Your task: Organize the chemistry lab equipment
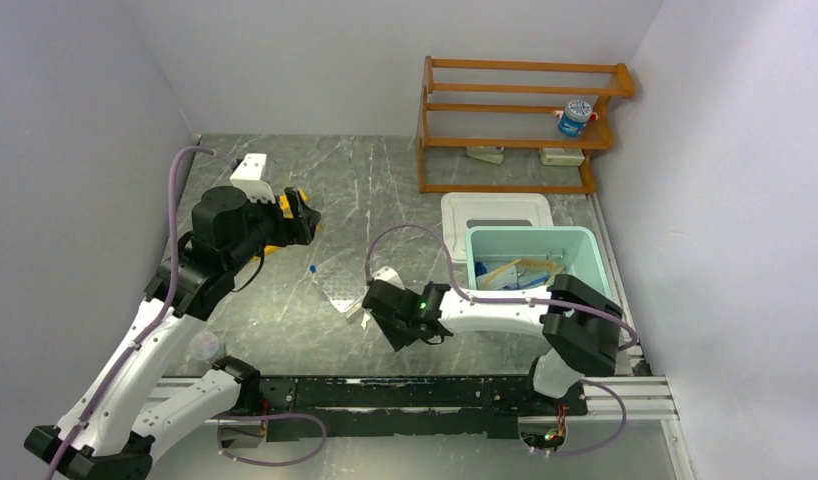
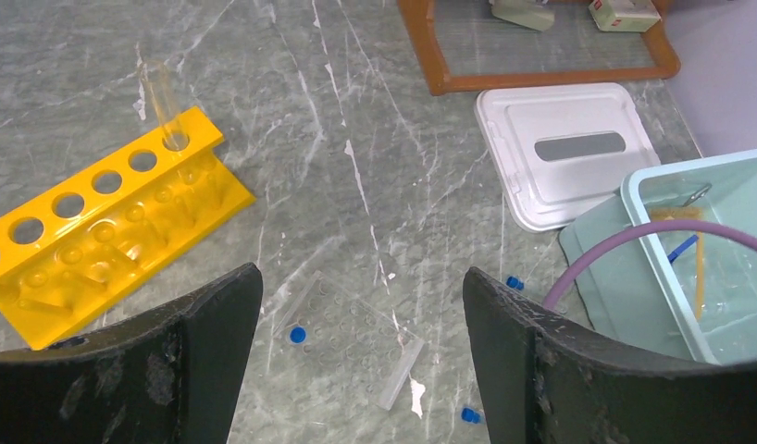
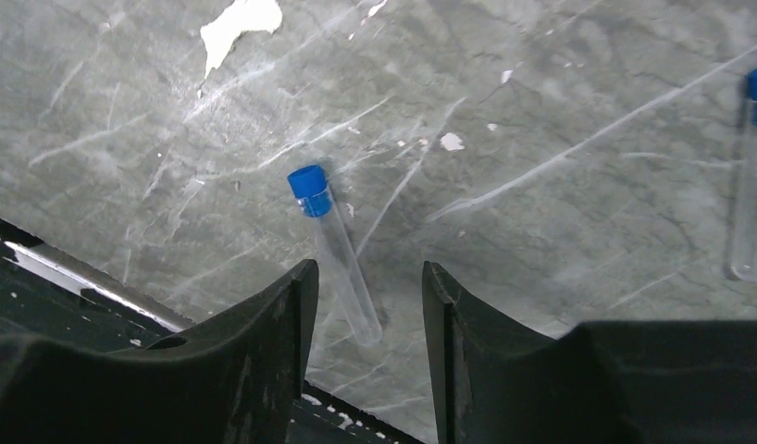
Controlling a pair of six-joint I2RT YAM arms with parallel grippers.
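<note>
A clear tube with a blue cap [image 3: 330,242] lies flat on the grey table. Its closed end sits between the fingers of my right gripper [image 3: 367,273], whose jaws stand apart with a gap on each side of it. A second capped tube [image 3: 752,176] lies at the right edge. My left gripper [image 2: 361,277] hangs wide open and holds nothing, above the clear tray [image 2: 356,338], which carries one blue-capped tube [image 2: 298,334]. The yellow holed rack [image 2: 97,231] is to its left with one clear tube [image 2: 162,102] standing in it. Two loose blue-capped tubes [image 2: 515,283] [image 2: 471,415] lie beside the tray.
The pale teal tub [image 1: 585,245] stands at the right with goggles and a tan tube [image 1: 515,275] inside, its white lid [image 1: 495,210] behind it. The orange shelf [image 1: 520,120] stands against the back wall. A purple cable [image 2: 615,245] arcs over the tub's corner.
</note>
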